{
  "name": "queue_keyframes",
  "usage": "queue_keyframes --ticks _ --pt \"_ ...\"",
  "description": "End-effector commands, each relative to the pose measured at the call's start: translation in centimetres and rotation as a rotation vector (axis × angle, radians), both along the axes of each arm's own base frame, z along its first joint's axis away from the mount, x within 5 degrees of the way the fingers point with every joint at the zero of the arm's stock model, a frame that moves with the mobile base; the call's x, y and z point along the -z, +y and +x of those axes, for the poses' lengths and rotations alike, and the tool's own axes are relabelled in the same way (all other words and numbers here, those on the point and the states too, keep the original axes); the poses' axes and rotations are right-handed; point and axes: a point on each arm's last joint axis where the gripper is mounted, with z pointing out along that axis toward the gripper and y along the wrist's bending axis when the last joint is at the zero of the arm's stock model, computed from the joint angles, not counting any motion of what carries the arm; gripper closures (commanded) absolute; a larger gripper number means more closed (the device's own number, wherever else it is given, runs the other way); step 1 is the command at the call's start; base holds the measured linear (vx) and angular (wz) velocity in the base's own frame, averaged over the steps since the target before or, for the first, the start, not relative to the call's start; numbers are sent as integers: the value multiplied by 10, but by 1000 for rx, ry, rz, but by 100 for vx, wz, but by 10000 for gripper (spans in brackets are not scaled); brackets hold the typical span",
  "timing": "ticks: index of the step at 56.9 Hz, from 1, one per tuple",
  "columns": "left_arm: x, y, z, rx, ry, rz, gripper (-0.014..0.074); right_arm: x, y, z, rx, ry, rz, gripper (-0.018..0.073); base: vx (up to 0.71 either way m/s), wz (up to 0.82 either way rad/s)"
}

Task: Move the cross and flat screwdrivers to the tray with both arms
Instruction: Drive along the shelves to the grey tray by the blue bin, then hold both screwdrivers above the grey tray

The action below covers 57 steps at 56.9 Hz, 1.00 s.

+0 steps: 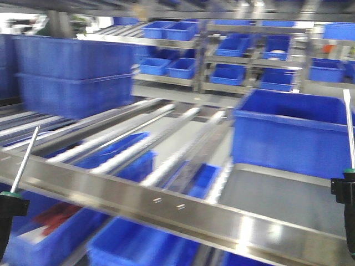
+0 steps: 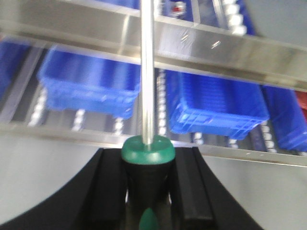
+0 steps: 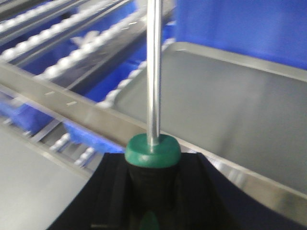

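Observation:
Each gripper holds one screwdriver by its green-and-black handle, shaft pointing up and away. In the left wrist view my left gripper (image 2: 147, 160) is shut on the handle below the green collar, and the left screwdriver (image 2: 147, 72) has its shaft over a steel rail. In the right wrist view my right gripper (image 3: 153, 167) is shut on the right screwdriver (image 3: 153, 72), whose shaft reaches over the grey tray (image 3: 230, 100). The front view shows the left screwdriver (image 1: 25, 158) at the lower left, the right screwdriver (image 1: 349, 133) at the right edge, and the tray (image 1: 277, 194) low on the right. Tip types are not visible.
A steel rail (image 1: 166, 202) crosses the foreground, with roller tracks (image 1: 161, 138) behind it. A deep blue bin (image 1: 288, 133) stands just behind the tray. Stacked blue bins (image 1: 72, 75) sit at the back left, more bins (image 1: 122, 244) lie below the rail, and shelves of bins (image 1: 233, 61) stand beyond.

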Motion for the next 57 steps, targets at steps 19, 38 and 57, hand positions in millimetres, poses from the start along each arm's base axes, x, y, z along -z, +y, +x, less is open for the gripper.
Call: queue_keyframes --ticks 19,38,57 --pt "-19 -2 -3 -12 -102 -52 597 -19 -1 0 3 -126 9 568 23 -57" --pt "-19 -2 -3 -12 -102 -52 597 -19 -1 0 3 -126 9 568 23 -37" --pt "-19 -2 -3 -12 -103 -52 597 -19 -1 0 3 -127 9 568 21 -10"
